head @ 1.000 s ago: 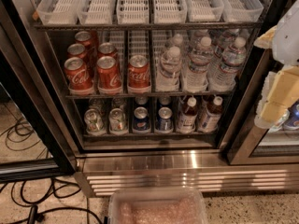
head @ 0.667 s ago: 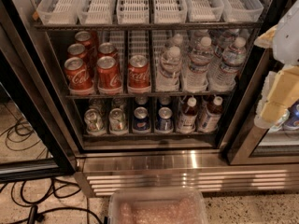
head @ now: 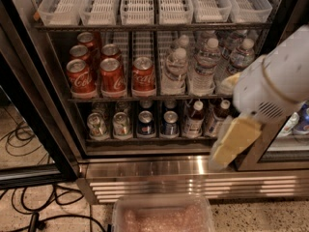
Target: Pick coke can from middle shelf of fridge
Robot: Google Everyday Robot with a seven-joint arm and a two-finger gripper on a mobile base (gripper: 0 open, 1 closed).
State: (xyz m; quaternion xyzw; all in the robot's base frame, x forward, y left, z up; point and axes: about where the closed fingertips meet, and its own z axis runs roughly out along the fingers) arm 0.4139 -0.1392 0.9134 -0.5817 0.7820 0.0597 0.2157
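Observation:
Several red coke cans stand on the left half of the middle shelf (head: pixel 154 98) of the open fridge (head: pixel 145 168). Three are in the front row: left (head: pixel 80 77), middle (head: pixel 112 75) and right (head: pixel 143 74). More stand behind them. My gripper (head: pixel 231 146), yellowish on a white arm (head: pixel 275 81), hangs at the right, in front of the fridge's lower right corner. It is well to the right of and below the coke cans, and touches none.
Clear water bottles (head: pixel 203 64) fill the middle shelf's right half. The lower shelf holds green-labelled cans (head: pixel 97 125), blue Pepsi cans (head: pixel 145 123) and small bottles (head: pixel 194 119). White slotted trays (head: pixel 140 4) sit on top. A plastic tub (head: pixel 161 216) and cables (head: pixel 29 202) lie on the floor.
The white arm and gripper have swung in from the right edge, now covering the fridge's right side. The cans and bottles have not moved.

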